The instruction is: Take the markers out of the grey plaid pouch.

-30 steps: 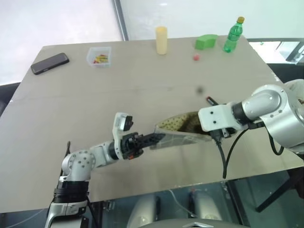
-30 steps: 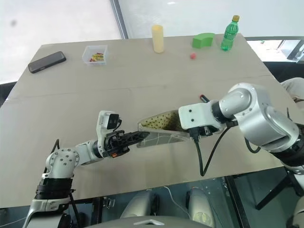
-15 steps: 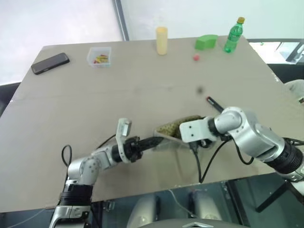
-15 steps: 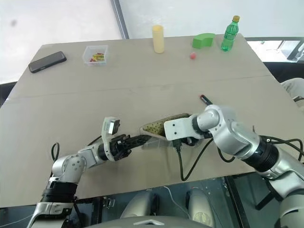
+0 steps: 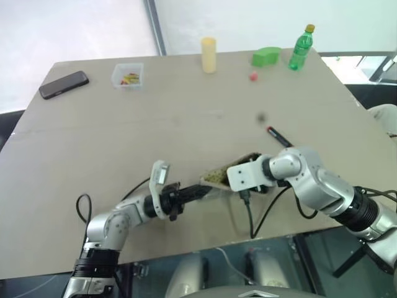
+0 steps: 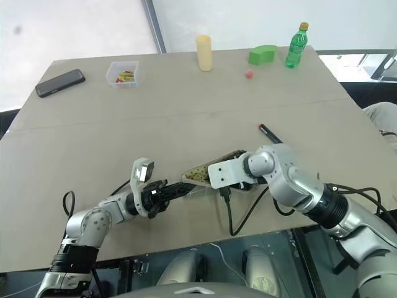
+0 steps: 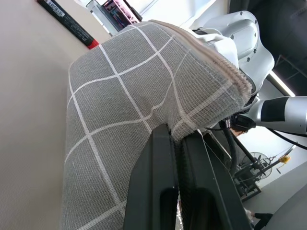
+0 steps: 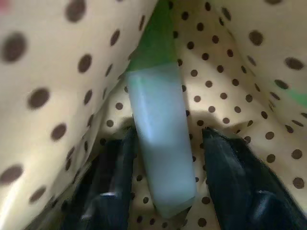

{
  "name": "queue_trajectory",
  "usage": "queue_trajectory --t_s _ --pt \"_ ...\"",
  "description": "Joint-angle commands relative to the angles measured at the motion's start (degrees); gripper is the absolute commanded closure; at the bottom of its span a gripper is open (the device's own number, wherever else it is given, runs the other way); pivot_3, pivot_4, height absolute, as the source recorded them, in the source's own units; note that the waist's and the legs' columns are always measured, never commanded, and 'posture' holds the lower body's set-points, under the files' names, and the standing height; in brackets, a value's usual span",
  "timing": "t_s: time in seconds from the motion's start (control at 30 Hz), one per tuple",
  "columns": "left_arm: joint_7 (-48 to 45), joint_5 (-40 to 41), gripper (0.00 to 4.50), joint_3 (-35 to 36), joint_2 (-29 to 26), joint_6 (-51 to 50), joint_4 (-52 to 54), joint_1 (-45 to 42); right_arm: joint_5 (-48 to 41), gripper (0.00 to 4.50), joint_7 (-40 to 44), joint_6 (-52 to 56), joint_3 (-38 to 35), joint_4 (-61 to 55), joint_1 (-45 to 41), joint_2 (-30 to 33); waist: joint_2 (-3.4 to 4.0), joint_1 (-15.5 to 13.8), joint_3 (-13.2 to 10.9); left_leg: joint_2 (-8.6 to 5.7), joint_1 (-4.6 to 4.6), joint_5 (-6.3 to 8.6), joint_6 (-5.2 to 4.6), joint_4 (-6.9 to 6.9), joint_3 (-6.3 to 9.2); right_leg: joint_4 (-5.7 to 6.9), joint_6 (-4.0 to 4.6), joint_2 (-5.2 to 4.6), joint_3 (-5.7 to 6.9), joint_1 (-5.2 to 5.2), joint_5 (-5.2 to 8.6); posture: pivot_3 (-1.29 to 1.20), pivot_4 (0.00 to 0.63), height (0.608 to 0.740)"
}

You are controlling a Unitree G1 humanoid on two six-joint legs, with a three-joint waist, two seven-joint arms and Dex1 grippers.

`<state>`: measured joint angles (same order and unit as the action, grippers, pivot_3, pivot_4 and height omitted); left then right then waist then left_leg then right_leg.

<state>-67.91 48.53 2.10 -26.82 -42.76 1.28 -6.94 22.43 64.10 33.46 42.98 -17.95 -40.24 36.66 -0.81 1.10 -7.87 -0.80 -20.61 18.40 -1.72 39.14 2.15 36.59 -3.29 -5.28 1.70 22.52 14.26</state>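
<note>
Counting first: we see one flat grey plaid fabric pouch (image 5: pixel 226 176) near the table's front edge, one black marker with red ends (image 5: pixel 278 136) lying loose on the tabletop just beyond it, and one green-and-pale marker (image 8: pixel 160 129) inside the pouch. Along the far side of the beige wooden table (image 5: pixel 186 112) stand one black phone (image 5: pixel 63 84), one clear plastic tub of small coloured bits (image 5: pixel 128 74), one pale yellow cylinder (image 5: pixel 208 54), one chunky green block (image 5: pixel 267 56), one green plastic bottle (image 5: pixel 299 47) and one small red ball (image 5: pixel 253 76).

Our left gripper (image 5: pixel 197 192) is clenched on the near end of the pouch. The left wrist view shows what the head views do not: both black fingers (image 7: pixel 158 182) pressed together on the grid-lined fabric, pouch mouth turned away from them, with the black marker (image 7: pixel 67 21) on the table behind it.

Our right gripper (image 8: pixel 165 158) reaches into the pouch mouth. Its wrist view gives the inside: dotted tan lining all round, fingers (image 8: pixel 230 167) parted either side of the green marker's pale barrel. One finger sits against it; whether the other touches we cannot tell. From the head views the wrist housing hides the fingers and the marker.

Room for moving: the pouch lies close to the front edge, well apart from the far row; the wide middle of the table is bare.
</note>
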Motion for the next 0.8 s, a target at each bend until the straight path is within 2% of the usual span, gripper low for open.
queue_trajectory --t_s 0.03,0.07,0.13,0.17,0.37,0.53,0.63,0.7,0.77,0.8 --pt "-0.8 -0.7 4.50 0.8 0.1 1.8 -0.9 -0.2 1.8 3.77 -0.2 0.9 0.2 3.7 2.7 0.8 -0.08 0.0 0.1 0.00 0.04 -0.01 0.01 0.02 -0.01 0.05 0.00 0.00 -0.02 -0.02 0.00 0.00 0.150 0.740" --pt "-0.7 -0.9 4.50 0.8 0.2 2.3 -1.1 -0.2 1.7 3.79 -0.1 1.3 -0.9 2.9 2.9 1.1 -0.12 -0.1 0.1 0.00 0.07 -0.03 0.05 0.02 -0.01 0.09 0.00 0.00 -0.03 -0.04 0.00 0.00 0.150 0.740" --pt "-0.4 -1.8 4.50 1.0 0.6 3.9 -1.6 -0.2 0.8 4.28 0.7 2.3 -3.9 0.1 3.4 2.3 -0.13 -0.2 0.1 0.01 0.19 -0.05 0.09 0.02 0.02 0.11 0.00 0.00 -0.03 -0.15 0.00 0.00 0.150 0.740" --pt "-0.1 -2.2 4.50 1.1 0.9 4.8 -1.9 -0.2 -0.5 4.32 1.3 3.1 -6.2 -2.1 3.7 2.9 -0.11 -0.4 0.1 0.01 0.20 -0.05 0.09 0.02 0.02 0.12 0.01 0.00 -0.03 -0.16 0.00 0.00 0.150 0.740" --pt "1.0 -6.8 4.50 1.2 2.7 12.2 -4.3 -0.8 -11.6 4.32 5.1 11.2 -20.4 -16.5 4.3 5.1 -0.01 -0.6 0.0 -0.02 -0.23 -0.05 0.08 0.03 0.14 0.06 0.01 -0.12 0.00 0.10 0.00 0.00 0.150 0.740" --pt "0.7 -11.4 4.50 0.1 3.6 19.6 -7.5 -2.0 -19.4 4.32 6.9 19.5 -27.7 -22.0 2.8 7.5 0.04 -0.6 0.0 -0.01 -0.25 -0.05 0.08 -0.11 0.19 -0.09 0.01 -0.12 0.04 0.11 0.00 0.00 0.150 0.740" --pt "0.8 -16.5 4.50 -0.8 4.2 28.1 -10.9 -3.3 -26.5 4.32 7.9 26.6 -33.0 -24.5 3.3 8.1 0.04 -0.7 0.0 -0.01 -0.24 -0.04 0.07 -0.11 0.22 -0.11 0.01 -0.12 0.08 0.06 0.00 0.00 0.150 0.740" --pt "1.7 -18.5 4.50 -0.5 4.7 32.3 -12.9 -4.6 -31.8 4.32 7.7 31.3 -37.4 -25.6 3.2 6.8 0.04 -0.8 0.0 -0.02 -0.25 -0.04 0.07 -0.11 0.23 -0.11 0.01 -0.13 0.10 0.06 0.00 0.00 0.150 0.740" --pt "1.9 -22.1 4.50 -1.0 4.6 38.6 -15.2 -5.8 -37.6 4.32 6.3 36.4 -43.8 -25.2 2.1 2.6 0.03 -0.8 0.0 -0.02 -0.25 -0.04 0.07 -0.11 0.23 -0.11 0.01 -0.15 0.09 0.06 0.00 0.00 0.150 0.740" --pt "2.5 -23.7 4.50 -1.0 4.5 41.4 -15.7 -6.1 -39.5 4.32 3.2 40.2 -49.9 -22.8 -0.3 -2.6 0.03 -0.7 0.0 -0.01 -0.25 -0.04 0.07 -0.11 0.24 -0.11 0.01 -0.15 0.10 0.06 0.00 0.00 0.150 0.740"
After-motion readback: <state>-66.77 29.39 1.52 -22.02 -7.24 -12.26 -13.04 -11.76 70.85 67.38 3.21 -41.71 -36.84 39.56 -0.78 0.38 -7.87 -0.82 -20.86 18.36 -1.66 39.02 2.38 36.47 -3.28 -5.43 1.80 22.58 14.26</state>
